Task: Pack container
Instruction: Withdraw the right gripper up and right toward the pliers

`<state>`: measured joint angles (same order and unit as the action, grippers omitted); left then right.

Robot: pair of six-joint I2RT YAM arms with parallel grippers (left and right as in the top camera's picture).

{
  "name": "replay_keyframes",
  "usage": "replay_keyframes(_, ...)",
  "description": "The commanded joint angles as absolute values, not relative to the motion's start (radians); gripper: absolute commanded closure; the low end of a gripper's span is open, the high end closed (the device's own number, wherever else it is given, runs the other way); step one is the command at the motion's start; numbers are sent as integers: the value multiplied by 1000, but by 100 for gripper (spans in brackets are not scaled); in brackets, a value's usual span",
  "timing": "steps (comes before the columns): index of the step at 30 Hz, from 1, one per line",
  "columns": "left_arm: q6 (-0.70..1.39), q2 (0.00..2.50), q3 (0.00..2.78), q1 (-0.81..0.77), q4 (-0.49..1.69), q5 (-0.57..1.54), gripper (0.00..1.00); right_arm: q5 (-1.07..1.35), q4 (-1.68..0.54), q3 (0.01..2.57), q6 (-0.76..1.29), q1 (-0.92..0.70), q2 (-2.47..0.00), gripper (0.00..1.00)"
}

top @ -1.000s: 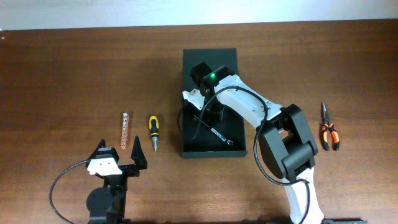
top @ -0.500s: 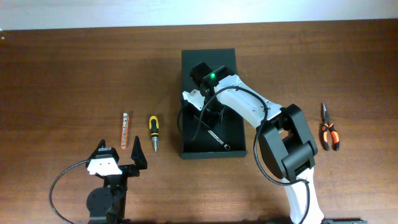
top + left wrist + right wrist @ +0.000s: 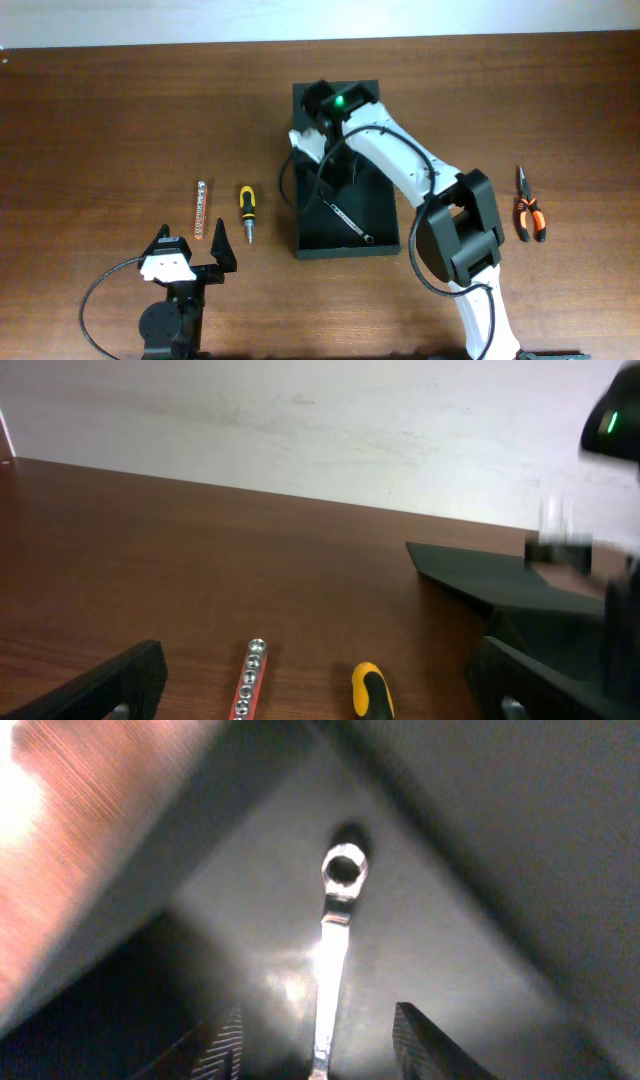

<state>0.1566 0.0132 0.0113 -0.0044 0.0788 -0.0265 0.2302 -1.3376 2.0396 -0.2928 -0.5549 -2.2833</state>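
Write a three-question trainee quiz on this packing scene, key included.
1. True or false: the wrench lies inside the container.
2. Which tool lies to the right of the container? A) hammer B) pliers C) scissors
3. Fill in: the jaws of the right end effector stand ____ on either side of the wrench, not gripping it.

Key: 1 true; 2 B; 3 open.

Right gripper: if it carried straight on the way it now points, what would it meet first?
Probably the wrench, lying on the container floor, centred ahead of the open right gripper; depth is unclear.
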Motion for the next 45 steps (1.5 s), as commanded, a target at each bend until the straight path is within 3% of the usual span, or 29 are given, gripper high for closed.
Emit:
replay_keyframes(1,140,12,9,-8,83,-19,1,232,-1374,2181,-298,-527,-2282,49)
replay_keyframes(4,140,12,9,-8,83,-19,1,177,-1423,2298,-262,-505,-2282,41)
replay_keyframes(8,140,12,9,-8,83,-19,1,16,-1509,2442,-187,-463,-2282,2)
replay_keyframes(16,140,12,9,-8,83,-19,1,-99,-1699,2648,-62,-300,-2280,1)
replay_keyframes(25,140,12,9,-8,83,-19,1,-81,-1699,2620,44,-100,-2131,1)
replay_keyframes(37,140,12,9,-8,83,-19,1,-84,-1699,2054,69,50,-1680,1)
replay_keyframes(45,140,12,9,-8,83,-19,1,-78,-1542,1752,30,120,-1612,1)
